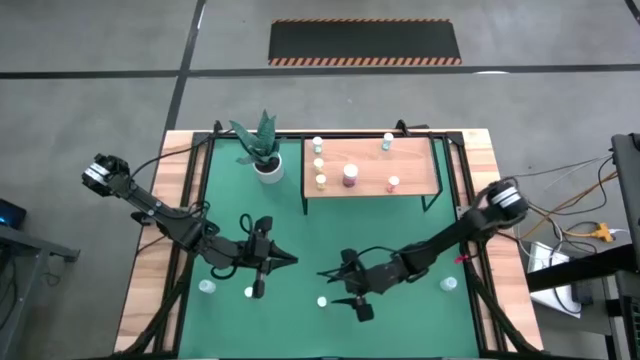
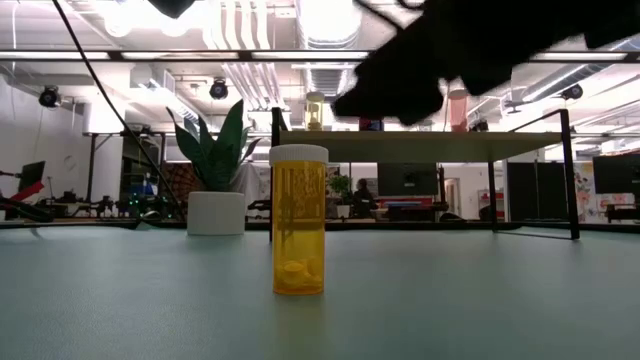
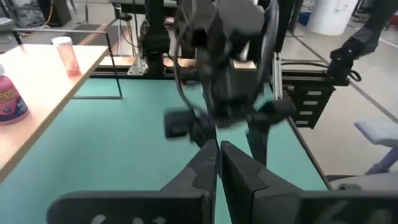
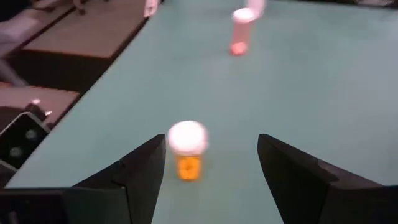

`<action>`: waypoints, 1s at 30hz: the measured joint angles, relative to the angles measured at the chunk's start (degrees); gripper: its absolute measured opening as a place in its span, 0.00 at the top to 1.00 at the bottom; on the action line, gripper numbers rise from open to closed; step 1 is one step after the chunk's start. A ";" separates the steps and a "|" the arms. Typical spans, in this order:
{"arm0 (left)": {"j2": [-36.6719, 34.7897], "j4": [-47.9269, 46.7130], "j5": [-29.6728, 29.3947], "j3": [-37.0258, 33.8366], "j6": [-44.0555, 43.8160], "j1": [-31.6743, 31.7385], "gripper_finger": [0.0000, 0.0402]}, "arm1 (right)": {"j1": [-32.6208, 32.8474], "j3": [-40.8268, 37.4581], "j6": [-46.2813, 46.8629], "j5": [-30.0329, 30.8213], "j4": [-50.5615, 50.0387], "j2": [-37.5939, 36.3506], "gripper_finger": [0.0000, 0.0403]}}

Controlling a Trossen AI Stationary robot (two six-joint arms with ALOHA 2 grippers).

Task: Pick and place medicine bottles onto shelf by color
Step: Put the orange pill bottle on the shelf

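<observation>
We find the right gripper (image 4: 211,171) low over the near part of the worktop (image 1: 400,225), jaws spread wide and holding nothing. An orange bottle (image 4: 187,150) with a white cap stands upright on the green mat just ahead of the open jaws, nearer one finger than the other. We judge the step in hand to be the approach for a pick. The next move calls for a small sideways correction to centre the bottle between the jaws, then an advance and a closing on its body below the cap.

In the low view the orange bottle (image 2: 298,220) is a translucent amber cylinder with a few tablets at its base.

The left gripper (image 3: 217,163) waits beside it over the mat, jaws closed and empty.

Other bottles stand apart on the mat, a pink one (image 4: 241,31) among them. Farther off, the shelf (image 1: 370,166) already carries several bottles, including a larger magenta one (image 1: 350,176); a potted plant (image 1: 262,148) stands just beside it.
</observation>
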 joint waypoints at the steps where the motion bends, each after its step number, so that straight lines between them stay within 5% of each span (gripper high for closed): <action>1: 0.00 0.15 -0.03 0.04 0.01 -0.01 0.99 | -0.01 0.49 0.30 -1.42 0.70 1.23 0.39; 6: 0.00 0.40 -0.15 -0.03 -0.03 -0.01 0.99 | 0.01 3.17 2.24 -6.87 1.46 5.43 0.39; 17: 0.02 1.72 -0.18 -0.07 0.23 -0.01 0.99 | -0.41 8.34 2.91 -6.24 0.89 11.54 0.40; 30: 0.04 2.35 -0.18 -0.23 0.32 -0.06 0.99 | -0.80 9.35 2.93 -6.27 0.75 12.83 0.68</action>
